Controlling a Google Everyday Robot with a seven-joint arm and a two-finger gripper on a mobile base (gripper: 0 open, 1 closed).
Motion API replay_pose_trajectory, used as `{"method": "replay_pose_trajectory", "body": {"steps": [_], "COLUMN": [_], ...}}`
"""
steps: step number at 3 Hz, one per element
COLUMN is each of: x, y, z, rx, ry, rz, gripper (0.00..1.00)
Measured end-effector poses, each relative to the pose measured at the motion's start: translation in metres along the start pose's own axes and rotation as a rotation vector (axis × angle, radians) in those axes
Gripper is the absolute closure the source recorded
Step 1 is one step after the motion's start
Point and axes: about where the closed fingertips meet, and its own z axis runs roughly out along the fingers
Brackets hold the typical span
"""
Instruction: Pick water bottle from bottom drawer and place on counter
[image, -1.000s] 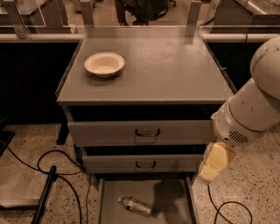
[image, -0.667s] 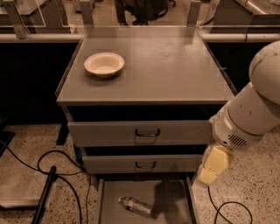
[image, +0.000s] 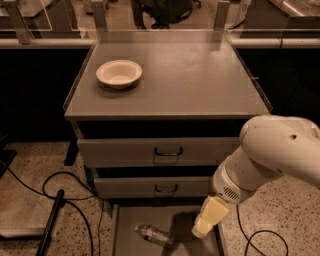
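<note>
The water bottle (image: 153, 234) lies on its side on the floor of the open bottom drawer (image: 125, 225), left of centre. My gripper (image: 205, 226) hangs over the drawer's right part, to the right of the bottle and apart from it. The white arm (image: 272, 155) reaches in from the right. The counter (image: 190, 75) is the broad grey cabinet top above, with a cream bowl (image: 119, 73) at its left.
Two handled grey drawers (image: 165, 150) sit above the bottom drawer, both slightly pulled out. Black cables (image: 60, 192) and a dark pole lie on the speckled floor at the left. A cable loops on the floor at the lower right.
The arm and gripper have moved down and to the left, over the bottom drawer and closer to the bottle. The bottle and bowl have not moved.
</note>
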Motion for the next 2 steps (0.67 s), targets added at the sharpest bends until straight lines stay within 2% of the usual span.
{"method": "replay_pose_trajectory", "body": {"steps": [1, 2], "x": [0.0002, 0.0004], "y": [0.0028, 0.0026], "z": [0.0467, 0.0507], "rx": [-0.036, -0.037], "ry": [-0.011, -0.013], "rz": [0.04, 0.044], "gripper": [0.0, 0.0]}}
